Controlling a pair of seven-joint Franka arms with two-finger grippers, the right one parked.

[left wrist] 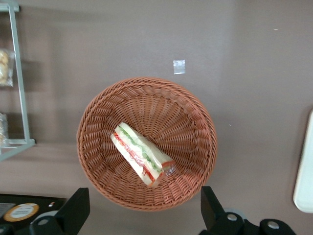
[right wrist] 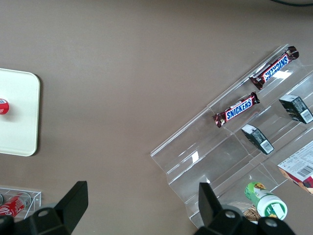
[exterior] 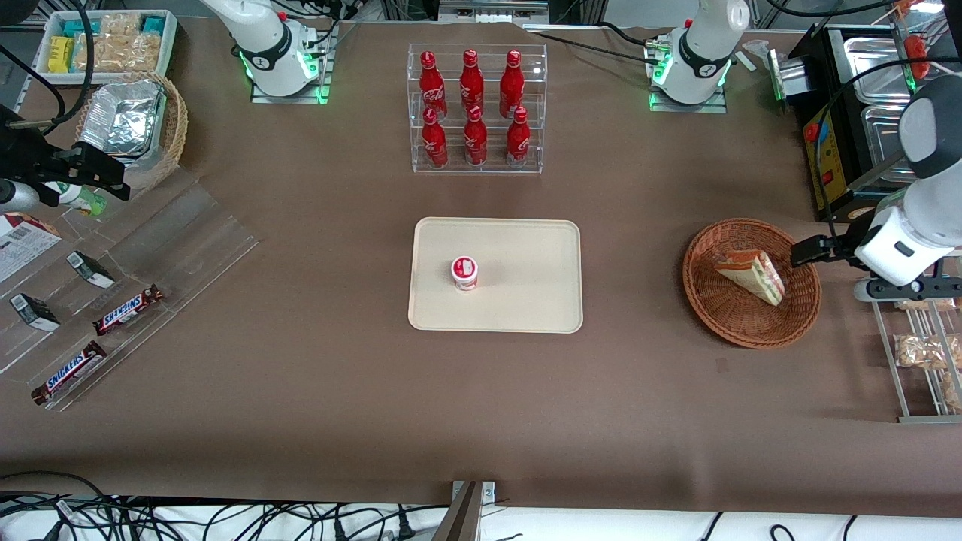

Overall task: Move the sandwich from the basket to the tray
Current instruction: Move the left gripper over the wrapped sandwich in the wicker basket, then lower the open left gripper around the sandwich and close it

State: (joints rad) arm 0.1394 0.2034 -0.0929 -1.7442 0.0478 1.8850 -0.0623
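Approach step: my hand (left wrist: 142,213) hovers above the basket's (exterior: 706,300) edge toward the working arm's end, fingers spread wide, gripping nothing. Sandwich (exterior: 751,276) lies in the basket, wedge on its side, tilted against the weave. Next I'd judge: centre over the wedge, turn the fingers across its narrow width, descend past the rim. Tray (exterior: 526,300) sits well apart mid-tabletop; a small red-lidded cup (exterior: 465,273) occupies its middle, so I'd aim for the bare tray area nearer the basket. Path between looks unobstructed.
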